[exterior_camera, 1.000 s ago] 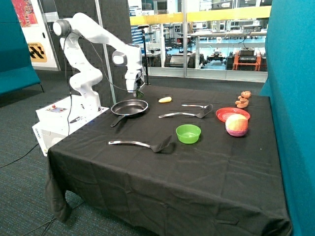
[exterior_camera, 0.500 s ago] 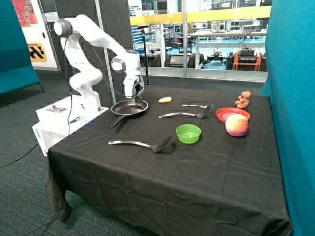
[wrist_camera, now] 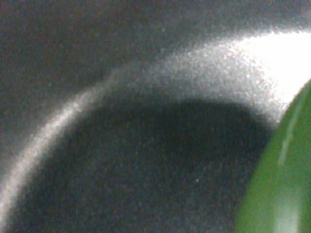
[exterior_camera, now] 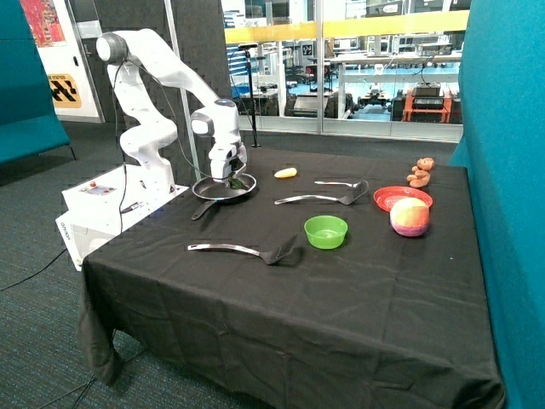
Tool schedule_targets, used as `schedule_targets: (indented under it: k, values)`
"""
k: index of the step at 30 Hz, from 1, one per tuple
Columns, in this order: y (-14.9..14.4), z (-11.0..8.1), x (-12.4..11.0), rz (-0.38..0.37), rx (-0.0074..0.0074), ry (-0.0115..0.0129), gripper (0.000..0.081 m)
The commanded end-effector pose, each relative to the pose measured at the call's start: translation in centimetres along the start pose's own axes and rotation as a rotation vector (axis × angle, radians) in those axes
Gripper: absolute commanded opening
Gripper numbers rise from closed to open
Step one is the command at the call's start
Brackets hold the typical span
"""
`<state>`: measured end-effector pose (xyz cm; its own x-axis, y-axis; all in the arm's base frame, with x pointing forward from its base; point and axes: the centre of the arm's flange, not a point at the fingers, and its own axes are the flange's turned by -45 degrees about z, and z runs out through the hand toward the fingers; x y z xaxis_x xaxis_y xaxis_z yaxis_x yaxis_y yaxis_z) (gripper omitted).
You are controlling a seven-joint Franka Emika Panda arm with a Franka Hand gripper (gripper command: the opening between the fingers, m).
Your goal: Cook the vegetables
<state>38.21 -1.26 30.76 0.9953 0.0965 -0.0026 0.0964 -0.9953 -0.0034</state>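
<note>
- The table point(exterior_camera: 281, 315) gives you plenty of bare black cloth toward the near edge, so your free room lies there and straight up.
- Your gripper point(exterior_camera: 229, 178) is low over the pan point(exterior_camera: 215, 188), inside its rim; the pan sits near the table's far edge, close to the robot base.
- The green vegetable point(wrist_camera: 284, 179) shows at the fingers just above the pan floor. I cannot tell whether they are clamped on it or already let go.
- I'd have you set it down gently, then lift clear of the rim.
- The yellow vegetable point(exterior_camera: 285, 173) lies on the cloth beside the pan, uncooked.
</note>
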Motion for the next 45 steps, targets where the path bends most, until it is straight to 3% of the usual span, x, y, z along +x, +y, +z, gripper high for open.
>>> schedule_targets:
  k: [1, 3, 7, 12, 19, 27, 35, 45]
  values:
    - [0.5, -0.5, -0.4, -0.014, -0.0034, 0.0026, 0.0261]
    - [0.6, -0.7, -0.2, -0.014, -0.0034, 0.0026, 0.0428]
    - [0.8, -1.0, 0.2, -0.008, -0.0034, 0.0026, 0.0673]
    - [1.1, -1.1, 0.5, -0.01, -0.0034, 0.0026, 0.079]
    - [1.4, -0.9, 0.3, -0.011, -0.0034, 0.0026, 0.0807]
    - [1.3, -1.4, 0.6, -0.03, -0.0034, 0.0026, 0.0767]
    - [-0.8, -3.9, 3.7, -0.108, -0.0035, 0.0024, 0.0716]
    - [-4.6, -5.0, 6.5, -0.215, -0.0036, 0.0022, 0.0694]
